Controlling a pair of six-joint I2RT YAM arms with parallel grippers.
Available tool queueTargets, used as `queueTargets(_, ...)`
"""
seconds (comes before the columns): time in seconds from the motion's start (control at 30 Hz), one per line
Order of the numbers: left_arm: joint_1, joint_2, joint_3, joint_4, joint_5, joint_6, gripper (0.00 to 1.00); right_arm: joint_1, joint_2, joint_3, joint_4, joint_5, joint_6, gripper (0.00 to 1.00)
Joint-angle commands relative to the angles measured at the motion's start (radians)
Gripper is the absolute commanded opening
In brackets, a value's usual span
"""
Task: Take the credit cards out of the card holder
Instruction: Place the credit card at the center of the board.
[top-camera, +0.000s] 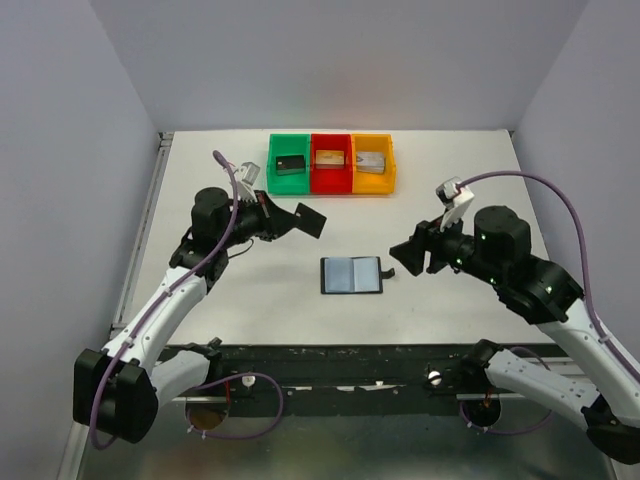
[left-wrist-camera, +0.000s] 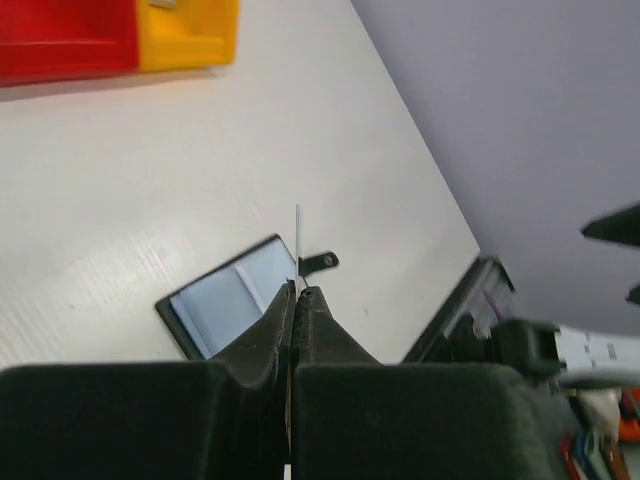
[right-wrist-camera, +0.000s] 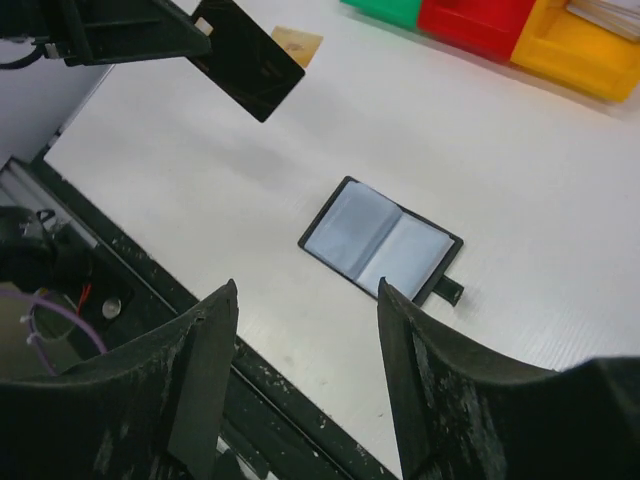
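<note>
1. One card holder (top-camera: 351, 275) lies open and flat at the middle of the counter (top-camera: 460, 160), its two bluish-grey inner pockets facing up. One small strap tab (top-camera: 391, 272) sticks out from its right edge.
2. One black card (top-camera: 313, 221) hangs in the air above the counter, up and left of the card holder and clear of it. It is pinched by one edge in the left fingers (left-wrist-camera: 297, 300), which are closed tight on it. The left wrist view shows the card edge-on as a thin line.
3. One tan-gold card (right-wrist-camera: 297, 44) lies on the counter, partly hidden behind the black card in the right wrist view.
4. Three bins stand touching in a row at the far edge: one green bin (top-camera: 275, 150), one red bin (top-camera: 331, 188) and one orange bin (top-camera: 389, 165). Each holds one blocky item, dark in the green, tan in the red and grey in the orange.
5. The left arm rises from its base at the near left, bends at the elbow and turns its wrist to the right, over the left half of the counter.
6. The right arm stretches in from the near right, its wrist pointing left. The right fingers (top-camera: 402, 257) stand apart and hold nothing, poised high above the counter to the card holder's right.
</note>
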Motion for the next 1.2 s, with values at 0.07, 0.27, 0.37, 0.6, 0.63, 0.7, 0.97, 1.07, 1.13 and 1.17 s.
queueTargets(0.07,0.013,0.041,-0.008,-0.010,-0.443,-0.217,0.00,0.002,-0.097,-0.197,0.235,0.163,0.155,0.66)
queueTargets(0.27,0.038,0.152,-0.052,0.082,-0.505,-0.319,0.00,0.001,-0.067,-0.261,0.256,0.048,0.171,0.65)
queueTargets(0.37,0.045,0.243,-0.052,0.143,-0.470,-0.335,0.00,0.002,-0.044,-0.277,0.261,0.006,0.173,0.64)
queueTargets(0.6,0.064,0.401,-0.034,0.195,-0.437,-0.327,0.00,0.002,-0.019,-0.284,0.252,-0.028,0.172,0.64)
queueTargets(0.63,0.070,0.419,-0.034,0.206,-0.431,-0.332,0.00,0.002,-0.017,-0.284,0.252,-0.026,0.172,0.64)
queueTargets(0.7,0.082,0.459,-0.032,0.231,-0.422,-0.347,0.00,0.002,-0.013,-0.288,0.252,-0.026,0.177,0.64)
queueTargets(0.97,0.116,0.568,-0.012,0.284,-0.420,-0.356,0.00,0.001,0.019,-0.269,0.244,-0.046,0.173,0.64)
queueTargets(1.07,0.127,0.597,-0.009,0.307,-0.414,-0.359,0.00,0.002,0.030,-0.268,0.244,-0.049,0.171,0.64)
queueTargets(1.13,0.131,0.620,-0.011,0.336,-0.411,-0.366,0.00,0.002,0.036,-0.268,0.246,-0.054,0.172,0.64)
queueTargets(1.17,0.134,0.628,-0.009,0.347,-0.408,-0.370,0.00,0.002,0.039,-0.269,0.247,-0.057,0.174,0.63)
